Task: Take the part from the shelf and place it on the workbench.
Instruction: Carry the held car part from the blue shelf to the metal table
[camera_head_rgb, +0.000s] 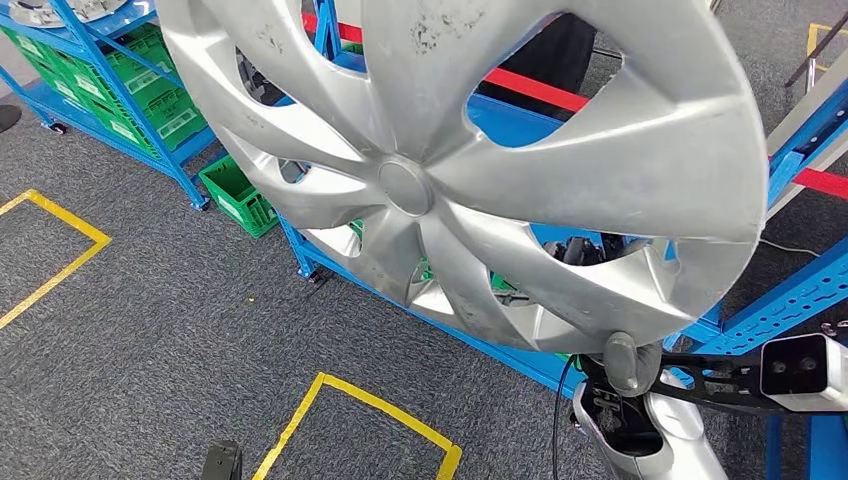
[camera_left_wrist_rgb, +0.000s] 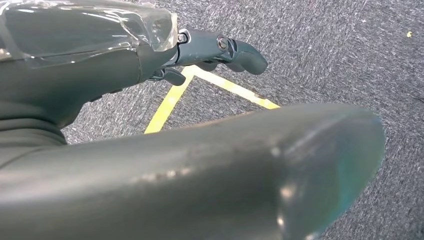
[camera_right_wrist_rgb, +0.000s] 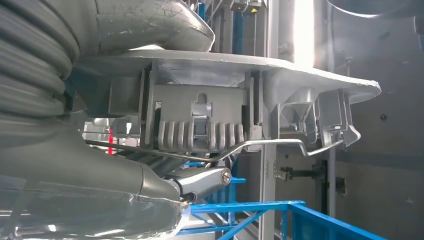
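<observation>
The part is a large silver wheel cover (camera_head_rgb: 405, 185) with curved spokes, held up close in front of the head camera and covering most of the blue shelf rack (camera_head_rgb: 530, 365) behind it. My right hand (camera_head_rgb: 632, 362) grips its lower rim from below. In the right wrist view the cover's back side (camera_right_wrist_rgb: 225, 115) shows clips and a wire ring, with my right hand (camera_right_wrist_rgb: 60, 145) clamped on the rim, thumb on one face and fingers on the other. My left hand (camera_left_wrist_rgb: 150, 165) hangs over grey carpet, its fingers (camera_left_wrist_rgb: 220, 50) stretched out and holding nothing.
Green crates (camera_head_rgb: 150, 100) fill the blue shelves at the far left, and one green crate (camera_head_rgb: 235, 195) sits on the floor beside them. Yellow tape outlines (camera_head_rgb: 360, 400) mark the grey carpet. A red bar (camera_head_rgb: 530, 88) runs behind the cover.
</observation>
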